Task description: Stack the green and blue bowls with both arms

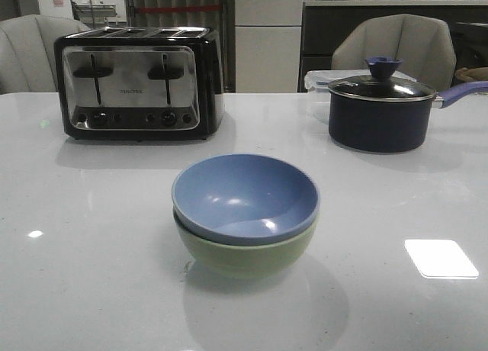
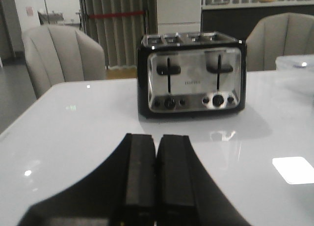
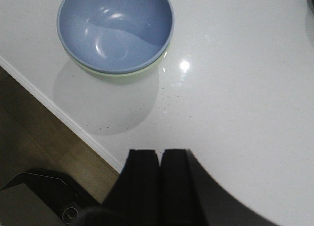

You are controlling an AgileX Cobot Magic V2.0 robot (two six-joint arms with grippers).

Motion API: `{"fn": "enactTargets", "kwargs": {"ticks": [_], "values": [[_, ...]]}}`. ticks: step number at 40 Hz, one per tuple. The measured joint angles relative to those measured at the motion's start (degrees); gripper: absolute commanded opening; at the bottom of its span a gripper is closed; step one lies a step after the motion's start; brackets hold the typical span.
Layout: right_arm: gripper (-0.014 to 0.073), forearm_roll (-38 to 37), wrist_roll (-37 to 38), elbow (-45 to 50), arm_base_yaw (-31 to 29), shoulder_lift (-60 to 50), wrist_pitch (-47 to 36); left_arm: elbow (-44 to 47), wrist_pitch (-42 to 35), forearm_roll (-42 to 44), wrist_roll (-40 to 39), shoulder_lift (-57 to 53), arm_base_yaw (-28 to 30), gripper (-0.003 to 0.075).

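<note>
The dusty blue bowl [image 1: 244, 197] sits nested inside the pale green bowl [image 1: 248, 252] near the middle of the white table, toward the front. In the right wrist view the blue bowl [image 3: 115, 29] shows from above, with a thin edge of the green bowl [image 3: 122, 76] under it. My right gripper [image 3: 160, 152] is shut and empty, held above the table edge, apart from the bowls. My left gripper [image 2: 157, 137] is shut and empty over bare table, facing the toaster. Neither gripper shows in the front view.
A black and chrome toaster [image 1: 137, 80] stands at the back left. A dark lidded saucepan [image 1: 381, 111] with a blue handle stands at the back right, a clear container [image 1: 320, 80] behind it. The table's front edge [image 3: 59, 113] drops to a wooden floor.
</note>
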Motion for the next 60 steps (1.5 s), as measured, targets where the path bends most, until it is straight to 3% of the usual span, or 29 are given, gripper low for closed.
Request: {"fn": "enactTargets", "kwargs": {"ticks": [52,60], "values": [[0.0052,0.0,0.0,0.39,-0.12,-1.1,0.0,0.0,-0.99,0.0,-0.12,0.0,1.42,0.0093],[0.0052,-0.41,0.0,6.74,-8.06,-11.54,-7.52,0.0,-0.99,0.0,-0.12,0.0,1.42,0.0093]]}}
